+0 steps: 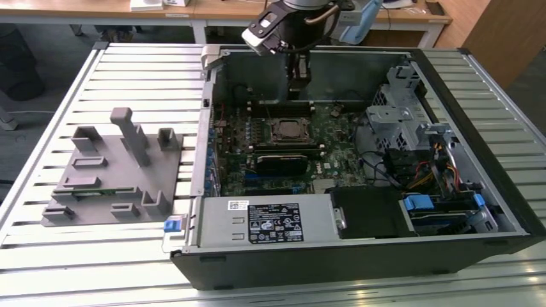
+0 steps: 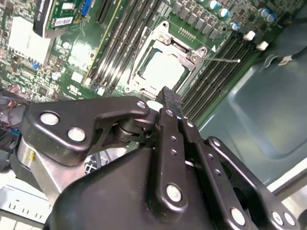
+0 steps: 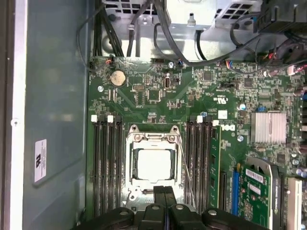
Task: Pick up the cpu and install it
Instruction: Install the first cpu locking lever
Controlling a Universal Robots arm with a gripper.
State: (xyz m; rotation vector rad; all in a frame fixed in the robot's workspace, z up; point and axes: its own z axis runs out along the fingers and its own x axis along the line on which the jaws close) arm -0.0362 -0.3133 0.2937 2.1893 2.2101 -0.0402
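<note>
Slatted table point(image 1: 128, 70) holds the case point(image 1: 341, 268); memory slots point(image 3: 106, 163) flank its cpu point(image 3: 153, 165).

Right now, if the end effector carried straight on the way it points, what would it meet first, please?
Probably the edge of the socket frame, just beside the cpu lying inside it. The shut end effector points down at that rim in both wrist views, though depth is hard to judge.

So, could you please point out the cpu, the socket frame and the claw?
cpu point(image 3: 154, 164): first wrist view, middle of its pale top.
socket frame point(image 3: 153, 139): first wrist view, its bar opposite the claw.
claw point(image 3: 164, 190): first wrist view, between its fingertips.
</note>
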